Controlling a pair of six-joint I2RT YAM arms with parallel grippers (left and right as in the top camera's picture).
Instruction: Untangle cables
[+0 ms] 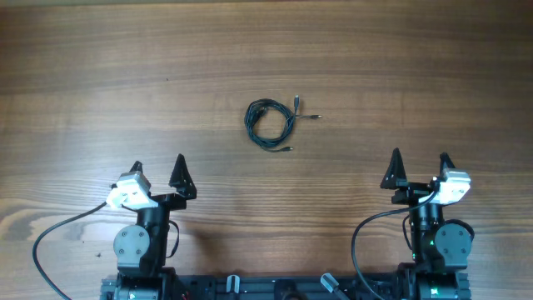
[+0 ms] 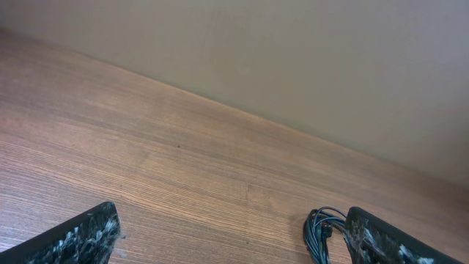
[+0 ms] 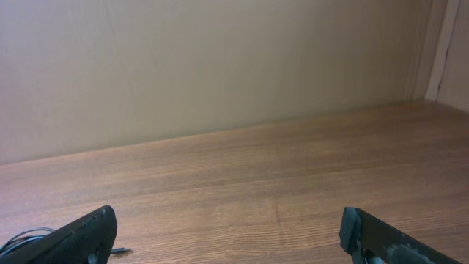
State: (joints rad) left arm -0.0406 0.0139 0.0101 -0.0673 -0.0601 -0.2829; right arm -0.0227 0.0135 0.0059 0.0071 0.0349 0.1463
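- The left gripper sits near the front edge of the wooden worktop, on the left. Its two black fingers are spread wide with nothing between them.
- In the left wrist view those fingers frame bare wood grain. A bit of dark coil shows at the bottom edge, next to the right-hand finger.
- The cables lie near the middle of the worktop as one small, roughly round coil of thin dark cord. The coil is ahead of both arms and well apart from each gripper.
- Small metallic plug ends stick out of the coil: one at its upper right, one further right, one at the bottom.
- The right gripper sits near the front edge on the right, fingers wide apart and holding nothing.
- In the right wrist view a loop of cord and one plug tip show at the lower left, by the left-hand finger.
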